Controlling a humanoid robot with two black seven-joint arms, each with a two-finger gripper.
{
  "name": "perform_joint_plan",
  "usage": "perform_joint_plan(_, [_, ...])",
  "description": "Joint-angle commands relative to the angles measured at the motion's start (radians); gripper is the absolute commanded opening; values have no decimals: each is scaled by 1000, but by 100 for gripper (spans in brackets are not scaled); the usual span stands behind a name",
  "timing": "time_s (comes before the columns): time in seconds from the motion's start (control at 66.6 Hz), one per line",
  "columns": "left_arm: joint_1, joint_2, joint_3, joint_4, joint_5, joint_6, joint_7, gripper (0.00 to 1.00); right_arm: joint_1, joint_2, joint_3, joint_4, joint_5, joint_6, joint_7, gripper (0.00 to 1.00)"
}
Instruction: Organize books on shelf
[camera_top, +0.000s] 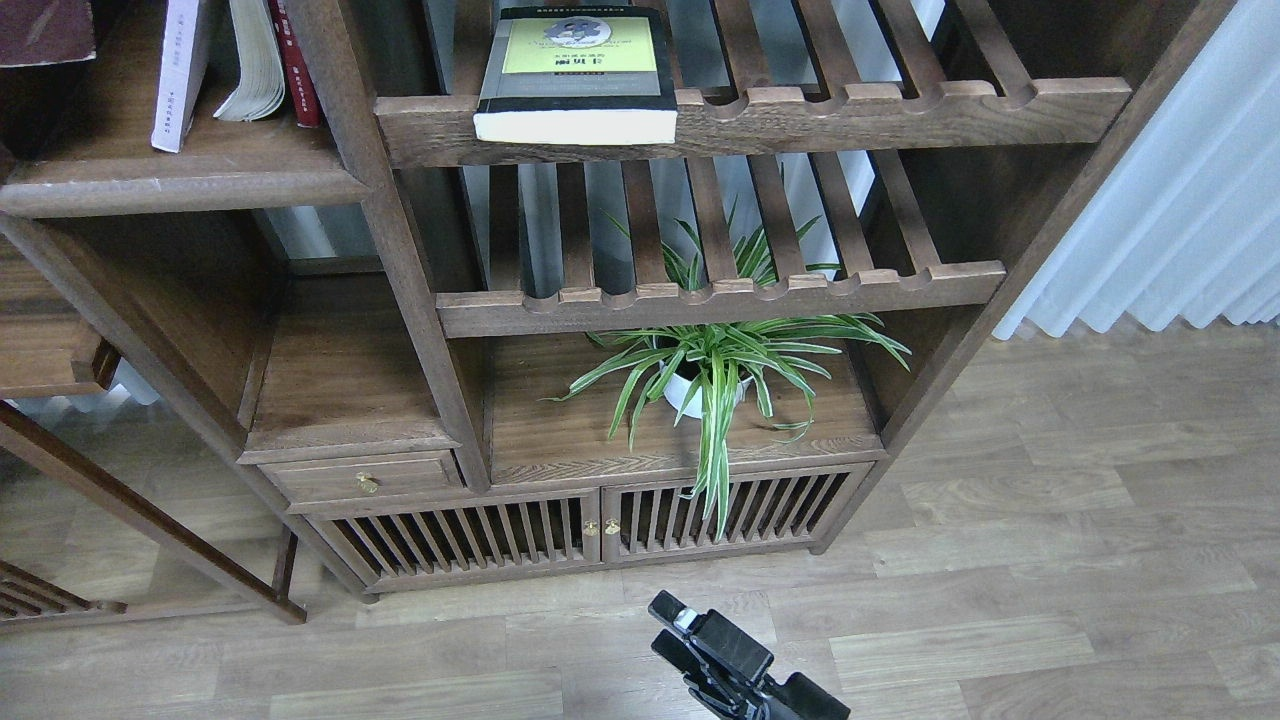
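The thick yellow-green-and-black book (578, 70) lies flat on the top slatted rack (900, 110), its lower edge overhanging the scalloped front rail. On the solid dark-brown shelf (180, 188) at upper left, the pale lavender-white book (180, 75) stands leaning. The maroon book (297, 65) stands to its right, with fanned cream pages (252, 60) between them. My right gripper (662, 625) is low at the bottom centre, over the floor, far below the books. Its jaws stand apart and hold nothing. My left gripper is out of view.
A second slatted rack (720, 300) sits below the first. A potted spider plant (715, 365) stands on the cabinet top (560, 440) above slatted doors (470, 545). A small drawer (365, 478) is at lower left. White curtains (1180, 200) hang at right.
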Motion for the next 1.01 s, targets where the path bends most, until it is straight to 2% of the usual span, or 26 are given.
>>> perform_joint_plan(0.0, [-68,-26,4,28,30,0,-1,0,26,0,-1,0,11,0,0,90])
perform_joint_plan(0.255, [-85,-28,19,22,73,0,-1,0,120,3,7,-2,98,0,9,90])
perform_joint_plan(0.375, [-88,-29,17,14,102,0,-2,0,156,6,8,-2,154,0,46,90])
perform_joint_plan(0.39, [-90,-29,17,14,108,0,-5,0,160,6,8,-2,157,0,53,90])
perform_joint_plan(0.405, [-97,-31,19,20,135,0,-16,0,173,8,10,-3,161,0,88,90])
perform_joint_plan(0.465, [-97,-32,21,22,163,0,-33,0,186,6,7,-6,161,0,115,90])
perform_joint_plan(0.691, [-93,-86,37,23,183,0,-47,0,189,5,10,-5,163,0,123,90])
perform_joint_plan(0.781, [-91,-127,45,27,220,0,-85,0,189,0,23,-6,172,0,123,90])
perform_joint_plan(0.856, [-87,-161,59,30,263,0,-143,0,189,-5,45,-6,174,0,123,90])
perform_joint_plan(0.991, [-82,-203,105,36,304,87,-226,0,190,-12,82,-5,175,0,121,90])
